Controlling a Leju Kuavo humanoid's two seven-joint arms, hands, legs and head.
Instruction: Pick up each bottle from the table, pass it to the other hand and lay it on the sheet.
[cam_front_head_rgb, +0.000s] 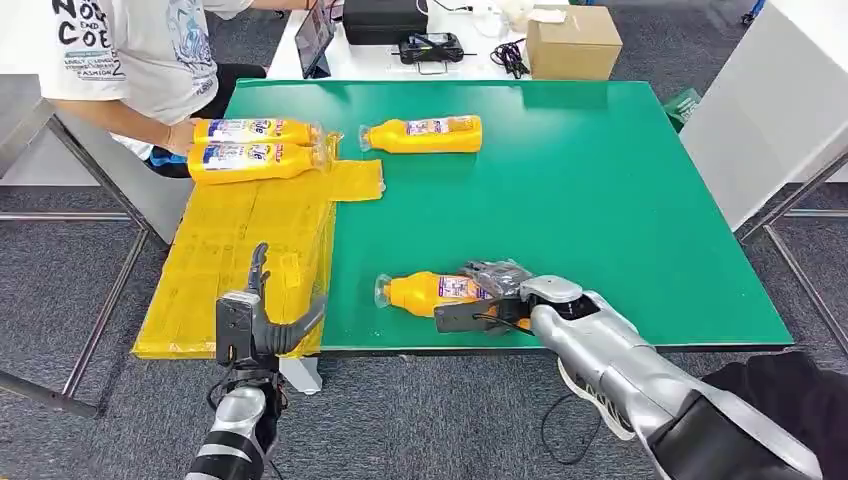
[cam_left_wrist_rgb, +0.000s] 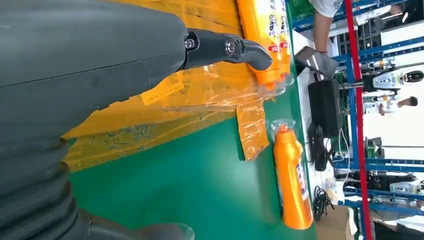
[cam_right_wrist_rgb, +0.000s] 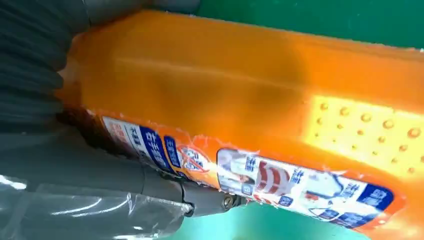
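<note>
An orange bottle (cam_front_head_rgb: 430, 292) lies on its side near the front edge of the green table (cam_front_head_rgb: 600, 200), its cap pointing left. My right hand (cam_front_head_rgb: 500, 300) grips its base end, fingers over the top and thumb along the near side; the right wrist view has the bottle (cam_right_wrist_rgb: 250, 90) pressed against the palm. My left hand (cam_front_head_rgb: 250, 320) is raised over the front of the yellow sheet (cam_front_head_rgb: 240, 250), fingers apart and holding nothing. Two bottles (cam_front_head_rgb: 255, 130) (cam_front_head_rgb: 250, 160) lie side by side on the sheet's far end. A further bottle (cam_front_head_rgb: 425, 134) (cam_left_wrist_rgb: 292, 180) lies on the bare table beside them.
A person in a white shirt sits at the far left, one hand (cam_front_head_rgb: 180, 135) touching the two bottles on the sheet. A cardboard box (cam_front_head_rgb: 572, 40) and black devices sit on a white table behind. Another white table (cam_front_head_rgb: 770, 100) stands at the right.
</note>
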